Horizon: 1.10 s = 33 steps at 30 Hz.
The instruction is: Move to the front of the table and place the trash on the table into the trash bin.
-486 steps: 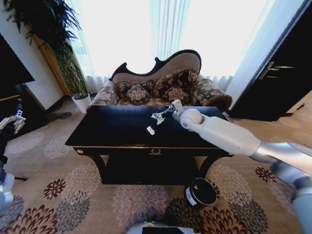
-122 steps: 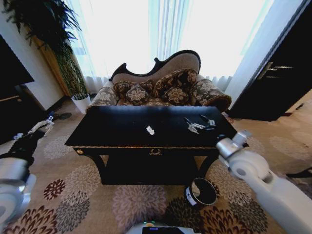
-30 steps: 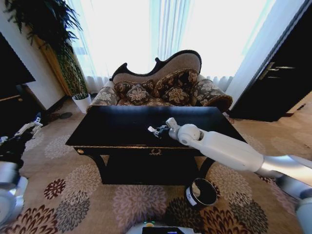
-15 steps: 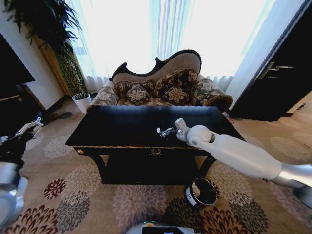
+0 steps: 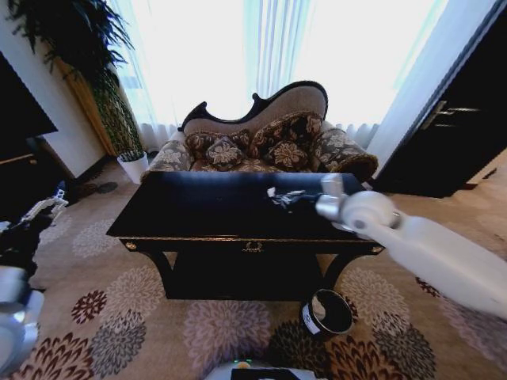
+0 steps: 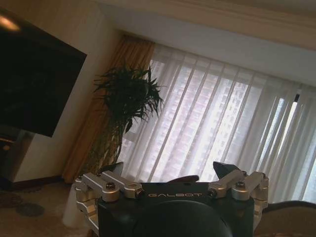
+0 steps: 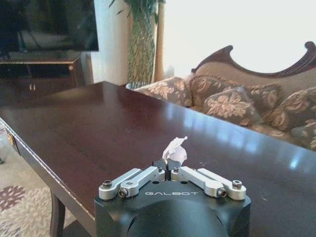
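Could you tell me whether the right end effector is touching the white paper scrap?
Touching: the right wrist view shows the right end effector shut on the paper scrap, held above the table.

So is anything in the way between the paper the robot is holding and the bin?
Nothing visible blocks it. The right gripper holds the paper scrap in its shut jaws above the table. The bin stands open on the carpet in front of the table's right end, so the scrap only has to pass the table's front edge.

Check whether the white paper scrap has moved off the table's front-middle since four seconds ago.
Yes. The paper scrap is now pinched in the right hand, above the table, to the right of the gold ornament it earlier lay behind.
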{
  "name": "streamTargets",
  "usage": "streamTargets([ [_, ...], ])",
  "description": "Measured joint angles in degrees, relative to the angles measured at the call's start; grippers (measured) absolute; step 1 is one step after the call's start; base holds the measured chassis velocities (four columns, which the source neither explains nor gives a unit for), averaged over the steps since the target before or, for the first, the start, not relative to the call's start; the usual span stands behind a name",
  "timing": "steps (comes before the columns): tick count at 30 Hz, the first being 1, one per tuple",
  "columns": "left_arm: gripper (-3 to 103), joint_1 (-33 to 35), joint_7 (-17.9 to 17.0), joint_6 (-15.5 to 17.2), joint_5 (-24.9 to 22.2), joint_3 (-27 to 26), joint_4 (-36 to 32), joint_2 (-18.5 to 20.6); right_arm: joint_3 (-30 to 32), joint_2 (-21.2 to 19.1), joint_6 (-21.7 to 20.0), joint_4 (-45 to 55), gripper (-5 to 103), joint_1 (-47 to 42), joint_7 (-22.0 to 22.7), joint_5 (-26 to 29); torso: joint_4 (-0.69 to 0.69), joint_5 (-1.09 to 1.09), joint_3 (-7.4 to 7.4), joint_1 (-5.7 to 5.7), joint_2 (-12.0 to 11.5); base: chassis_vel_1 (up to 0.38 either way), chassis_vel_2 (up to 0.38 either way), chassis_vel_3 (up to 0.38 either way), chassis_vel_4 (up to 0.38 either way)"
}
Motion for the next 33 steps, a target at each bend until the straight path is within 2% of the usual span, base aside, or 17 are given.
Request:
streamTargets([
  [3,100,0.22,0.06,-0.06,-0.23,-0.35,0.00,-0.91,7.78,0.27,1.20,3.38,1,-8.52,0.49,-0.30,-0.03,-0.03,0.00,0.00,0.01,0.000,0.000,0.000,0.000],
  [8,100,1.87,0.06,-0.68,-1.17,-3.27,0.01,-3.98,10.59,3.41,3.33,5.73,1,-13.26,1.47,-0.46,0.09,-0.03,0.01,0.00,0.00,0.000,0.000,0.000,0.000],
  [10,100,1.67,0.03,-0.71,-1.79,-3.43,0.01,-4.25,16.60,4.92,5.97,7.41,1,-19.68,1.77,-1.00,0.07,-0.03,0.00,0.00,0.00,0.000,0.000,0.000,0.000],
  [11,100,1.67,0.03,-0.71,-1.79,-3.43,0.01,-4.25,16.60,4.92,5.97,7.41,1,-19.68,1.77,-1.00,0.07,-0.03,0.00,0.00,0.00,0.000,0.000,0.000,0.000],
  [15,100,1.13,0.03,-0.70,-2.17,-3.06,0.02,-3.68,30.50,7.76,10.49,8.82,1,-33.78,0.69,-2.37,0.01,-0.02,0.00,0.00,0.00,0.000,0.000,0.000,0.000],
  [16,100,1.13,0.03,-0.70,-2.17,-3.06,0.02,-3.68,30.50,7.76,10.49,8.82,1,-33.78,0.69,-2.37,0.01,-0.02,0.00,0.00,0.00,0.000,0.000,0.000,0.000],
  [18,100,1.10,0.07,-0.70,-2.76,-3.20,0.03,-3.40,37.27,10.32,14.34,8.73,1,-41.60,-0.86,-4.29,0.02,0.00,0.00,0.00,0.00,0.000,0.000,0.000,0.000],
  [20,100,1.11,0.10,-0.70,-2.98,-3.28,0.03,-3.37,39.17,11.41,15.89,8.61,1,-43.76,-1.35,-5.06,0.01,-0.01,0.00,0.00,0.00,0.000,0.000,0.000,0.000],
  [24,100,1.12,0.19,-0.70,-3.45,-3.33,0.05,-3.39,46.37,18.32,22.50,8.35,1,-51.15,-5.94,-8.20,0.03,-0.02,0.01,0.00,0.00,0.000,0.000,0.000,0.000],
  [25,100,1.12,0.19,-0.70,-3.45,-3.33,0.05,-3.39,46.37,18.32,22.50,8.35,1,-51.15,-5.94,-8.20,0.03,-0.02,0.01,0.00,0.00,0.000,0.000,0.000,0.000],
  [26,100,1.11,0.20,-0.70,-3.71,-3.46,0.05,-3.36,48.38,20.60,25.59,7.96,1,-53.60,-8.47,-8.44,0.03,-0.03,0.00,0.00,0.01,0.000,0.000,0.000,0.000],
  [28,100,1.12,0.20,-0.70,-3.85,-3.60,0.06,-3.31,48.94,21.17,27.08,7.67,1,-54.39,-9.45,-8.45,0.02,-0.02,0.00,0.00,0.00,0.000,0.000,0.000,0.000],
  [30,100,1.35,0.21,-0.74,-4.64,-4.42,0.05,-2.98,51.23,23.00,34.67,4.83,1,-57.84,-14.61,-8.38,0.01,-0.03,0.00,0.00,0.00,0.000,0.000,0.000,0.000],
  [33,100,1.61,0.21,-0.78,-4.94,-4.97,0.05,-2.80,51.64,25.07,40.97,0.70,1,-57.97,-21.74,-6.92,0.03,-0.02,0.00,0.00,0.01,0.000,0.000,0.000,0.000],
])
